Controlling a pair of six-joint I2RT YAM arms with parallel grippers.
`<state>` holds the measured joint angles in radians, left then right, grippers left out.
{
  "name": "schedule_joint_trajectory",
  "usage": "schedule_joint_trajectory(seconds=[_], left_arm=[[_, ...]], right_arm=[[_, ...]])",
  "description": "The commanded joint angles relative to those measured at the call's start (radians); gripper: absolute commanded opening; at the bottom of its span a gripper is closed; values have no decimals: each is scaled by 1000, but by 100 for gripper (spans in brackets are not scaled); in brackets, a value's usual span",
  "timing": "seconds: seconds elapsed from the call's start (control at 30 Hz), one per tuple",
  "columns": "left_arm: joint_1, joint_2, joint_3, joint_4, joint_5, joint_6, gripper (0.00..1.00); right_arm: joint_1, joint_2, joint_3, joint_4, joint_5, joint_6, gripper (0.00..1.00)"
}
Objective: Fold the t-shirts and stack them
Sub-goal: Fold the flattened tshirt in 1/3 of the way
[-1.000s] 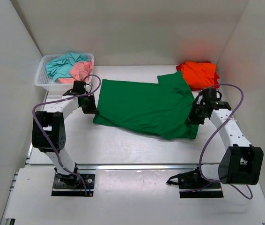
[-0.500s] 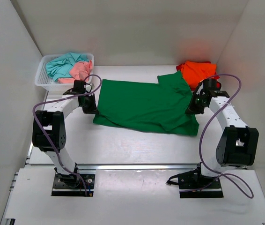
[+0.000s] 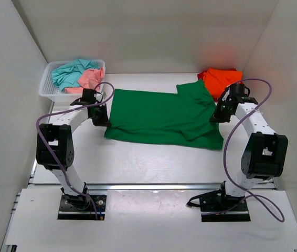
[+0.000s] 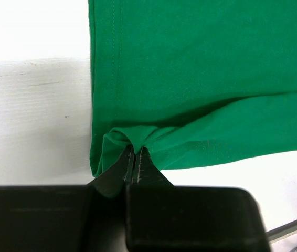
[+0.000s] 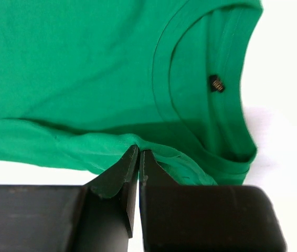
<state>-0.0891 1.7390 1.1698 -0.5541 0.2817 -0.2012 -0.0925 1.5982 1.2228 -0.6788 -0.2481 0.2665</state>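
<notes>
I have the green t-shirt [image 3: 159,118] spread mid-table, its near edge pinched at both ends. The left end effector [image 4: 135,157] is clamped on the hem corner at 9 o'clock, and the right end effector [image 5: 139,157] is clamped on cloth beside the collar at 3 o'clock. I'd open both now, letting the edge go. I can't tell how many layers each pinch takes, nor where the second sleeve lies.

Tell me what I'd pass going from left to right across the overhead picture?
First a white mesh basket, with a teal shirt and then a pink shirt in it → green t-shirt spread flat → orange shirt.
</notes>
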Motion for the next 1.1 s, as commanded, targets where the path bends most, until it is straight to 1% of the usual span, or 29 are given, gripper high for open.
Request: schedule_joint_trajectory(seconds=[0.0,0.13,0.3,0.33,0.37,0.4,0.43,0.47,0.5,0.53,0.57,0.6,0.67,0.7,0.73,0.77,0.83,0.87,0.93,1.03,1.07], left_arm=[[5,-26,36,11,16,11,0],[2,-3,59,22,19,-3,0],[2,42,102,40,8,-30,4],[2,60,125,19,2,-35,10],[2,77,154,-3,10,-32,26],[3,99,168,-15,5,-24,35],[2,123,194,-41,2,-26,45],[14,129,214,-61,2,-21,57],[17,132,218,-64,-6,-23,60],[12,123,220,-70,-1,-23,59],[15,116,211,-64,-4,-24,59],[17,93,197,-60,-15,-27,58],[5,48,185,-70,-27,-17,55],[-4,38,177,-72,-32,-11,51],[-20,28,171,-66,-36,-4,48],[-41,28,163,-64,-35,-3,43],[-80,33,146,-47,-44,-18,39],[-98,43,133,-12,-45,-30,32],[-135,79,120,13,-64,-52,23],[-175,134,94,11,-87,-76,15],[-178,154,94,3,-108,-82,14]], right_arm=[[-22,2,38,44,13,-15,0],[-33,8,24,58,10,-12,0],[-30,28,14,91,17,5,0],[-30,32,12,96,18,4,0],[-33,35,7,100,17,0,0],[-36,35,6,107,23,10,0],[-42,42,0,107,36,16,4],[-42,36,-2,110,36,31,21],[-49,31,-5,120,46,31,28],[-52,19,-9,124,53,40,48],[-50,-4,-25,137,88,40,57],[-43,-27,-34,145,122,36,59],[-20,-53,-43,142,168,24,57],[-18,-66,-46,145,177,20,52],[-1,-67,-51,143,179,13,50],[16,-66,-60,154,172,14,44],[51,-55,-78,169,153,23,43],[78,-57,-92,176,141,33,43],[127,-41,-117,199,121,57,43],[184,0,-186,252,107,91,42],[194,6,-204,260,102,109,42]])
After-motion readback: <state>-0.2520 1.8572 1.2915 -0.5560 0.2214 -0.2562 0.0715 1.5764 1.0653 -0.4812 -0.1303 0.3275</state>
